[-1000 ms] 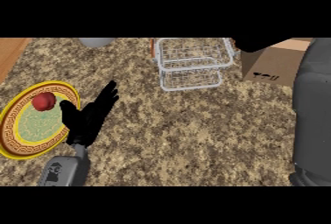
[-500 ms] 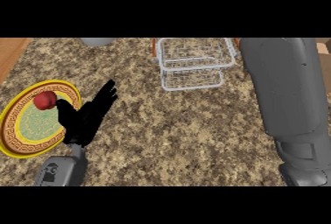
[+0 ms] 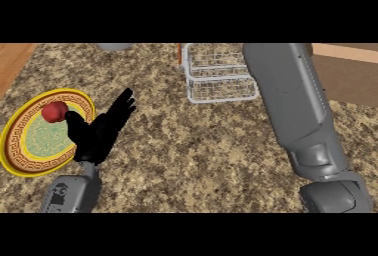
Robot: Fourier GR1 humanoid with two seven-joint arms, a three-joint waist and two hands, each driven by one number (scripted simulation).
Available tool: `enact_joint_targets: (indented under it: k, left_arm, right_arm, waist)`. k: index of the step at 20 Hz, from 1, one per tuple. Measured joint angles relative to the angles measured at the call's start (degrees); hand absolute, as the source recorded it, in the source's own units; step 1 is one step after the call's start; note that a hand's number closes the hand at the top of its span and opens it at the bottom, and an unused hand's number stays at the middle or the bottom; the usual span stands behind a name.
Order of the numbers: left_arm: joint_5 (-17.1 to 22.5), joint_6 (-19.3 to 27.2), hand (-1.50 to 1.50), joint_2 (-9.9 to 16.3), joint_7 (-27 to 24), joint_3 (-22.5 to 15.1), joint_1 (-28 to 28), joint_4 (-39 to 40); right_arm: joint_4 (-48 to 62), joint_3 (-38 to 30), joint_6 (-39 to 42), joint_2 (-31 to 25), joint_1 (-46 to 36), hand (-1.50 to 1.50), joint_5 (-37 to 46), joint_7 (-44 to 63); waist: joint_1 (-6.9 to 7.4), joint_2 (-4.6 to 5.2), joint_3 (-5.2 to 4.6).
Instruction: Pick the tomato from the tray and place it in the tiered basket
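Speckled stone table (image 3: 184, 150) filling the view. Big grey right forearm (image 3: 295, 110) running up the right side, crossing the basket's right edge; right hand out of sight, so no telling its state. White wire basket (image 3: 218, 75) at the top centre, tiers stepping toward the viewer. Yellow-rimmed tray (image 3: 22, 165) at the left, patterned green centre. Left hand (image 3: 100, 132) just beside the tray's right edge, fingers straight and close together, thumb pointing toward the tomato, holding nothing. Tomato (image 3: 53, 111) small and red, sitting on the tray's upper part, just left of the thumb, not yet grasped.

Risks from here: round tomato, likely to roll off across the tray if nudged by a fingertip before the fingers close. Tray rim in the way too, could get tipped or shoved by a low approach. And that right forearm parked across the basket, possibly blocking the drop-off route.
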Motion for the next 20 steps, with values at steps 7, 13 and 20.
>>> enact_joint_targets:
  k: [7, 13, 20]
  left_arm:
    - [-0.2, -0.1, 0.00, -0.6, 0.5, -0.7, -0.6, 0.0]
    - [-0.4, -0.3, 0.00, -0.5, 0.4, -1.0, -0.2, -0.5]
    - [0.1, -0.1, 0.00, -0.2, 0.9, -0.2, 1.7, -1.5]
  right_arm:
    - [11.9, -1.2, -6.6, 1.3, -3.7, -1.50, -8.9, -13.4]
    - [18.1, -2.5, -15.5, 1.5, -7.4, -1.50, -11.4, -22.2]
    - [18.3, -6.5, -24.5, -0.2, -9.3, -1.50, -13.2, -20.1]
  waist:
    - [0.99, 0.23, -0.02]
    - [1.13, 0.26, -0.04]
    - [-0.83, -0.42, -0.03]
